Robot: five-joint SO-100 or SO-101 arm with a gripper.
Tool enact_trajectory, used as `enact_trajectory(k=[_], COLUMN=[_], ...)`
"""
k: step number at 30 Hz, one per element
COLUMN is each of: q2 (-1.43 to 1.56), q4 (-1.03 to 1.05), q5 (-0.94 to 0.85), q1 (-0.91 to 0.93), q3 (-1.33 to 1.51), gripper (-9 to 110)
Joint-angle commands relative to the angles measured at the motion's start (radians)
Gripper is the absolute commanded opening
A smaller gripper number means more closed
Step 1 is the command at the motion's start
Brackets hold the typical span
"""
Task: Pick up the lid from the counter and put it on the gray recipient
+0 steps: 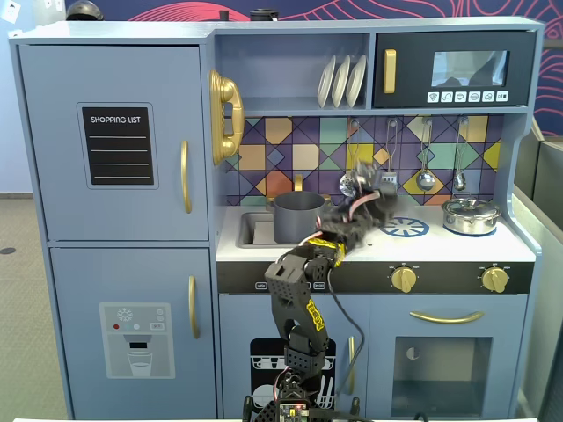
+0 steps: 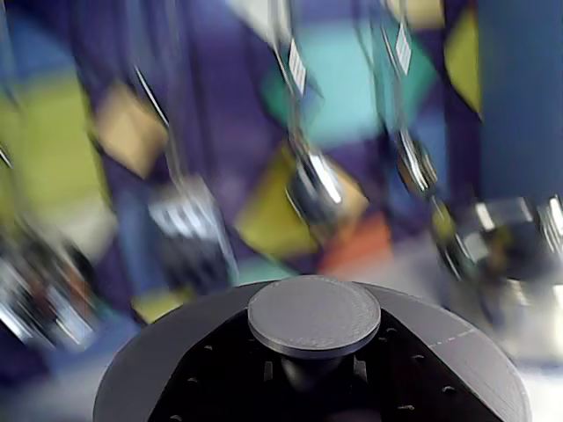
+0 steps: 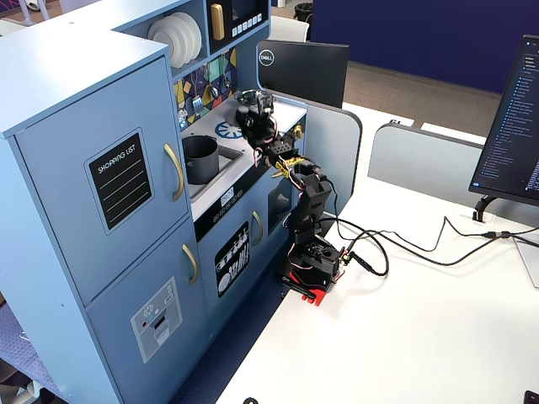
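claw (image 1: 374,186) closed on knob of lid (image 2: 313,315), lifted off surface (image 1: 352,244) | lid fills lower wrist view, background blurred | gray recipient (image 1: 299,216) uncovered in sink, at 9 o'clock of claw in a fixed view | silver pot (image 1: 471,215) at 3 o'clock

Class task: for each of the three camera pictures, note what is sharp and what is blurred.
Wrist view: the lid is sharp up close, while the tiled backsplash and hanging utensils behind it smear with motion blur. A fixed view: the kitchen is crisp, but the gripper is blurred. Another fixed view: sharp, including the gray pot, except for the blurred gripper and lid.
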Motion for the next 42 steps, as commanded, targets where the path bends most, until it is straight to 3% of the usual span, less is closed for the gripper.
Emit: enact_trajectory(k=[1, 11, 19, 42], q2=[0.132, 0.258, 0.299, 0.153], q4=[0.101, 0.282, 0.232, 0.04], q5=[0.035, 0.021, -0.044, -0.112], q1=[-0.067, -0.311, -0.471, -0.459], q3=[-0.152, -0.143, -0.017, 0.084], gripper=[0, 0, 0, 0])
